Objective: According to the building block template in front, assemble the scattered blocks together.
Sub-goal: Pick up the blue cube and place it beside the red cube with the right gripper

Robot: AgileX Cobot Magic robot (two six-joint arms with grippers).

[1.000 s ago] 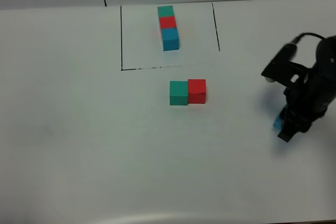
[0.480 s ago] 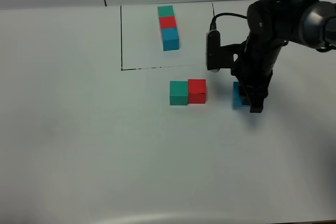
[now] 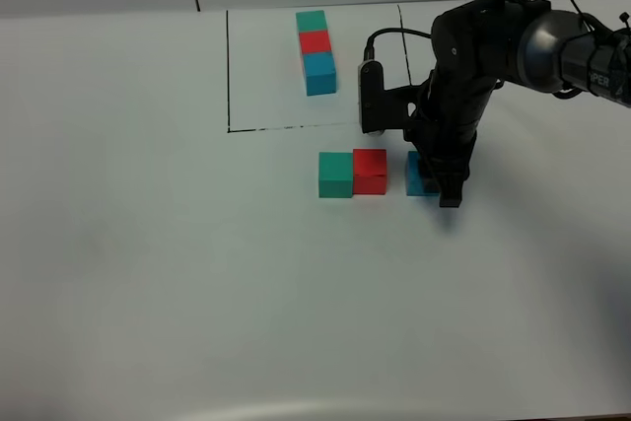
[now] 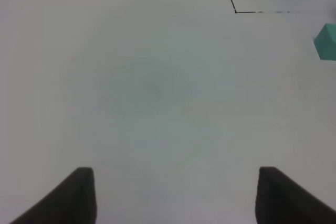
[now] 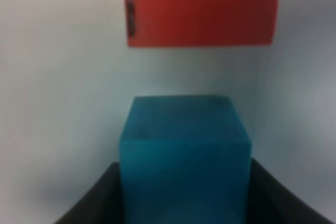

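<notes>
Jaws of the right gripper (image 3: 436, 184) were clamped on the blue cube (image 5: 184, 150), which sat just beside the red cube (image 3: 370, 171) with a narrow gap between them. That red cube already touched the teal-green cube (image 3: 335, 175), matching the order of the template (image 3: 315, 51) inside its black lines (image 3: 229, 71). Closing the gap and letting go appeared to be all that remained. Over bare counter (image 3: 148, 263), the left gripper (image 4: 173, 198) had its jaws apart and empty.

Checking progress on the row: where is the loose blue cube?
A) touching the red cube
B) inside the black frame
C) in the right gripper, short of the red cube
C: the right gripper clamps the blue cube; table shows between it and the red cube.
</notes>
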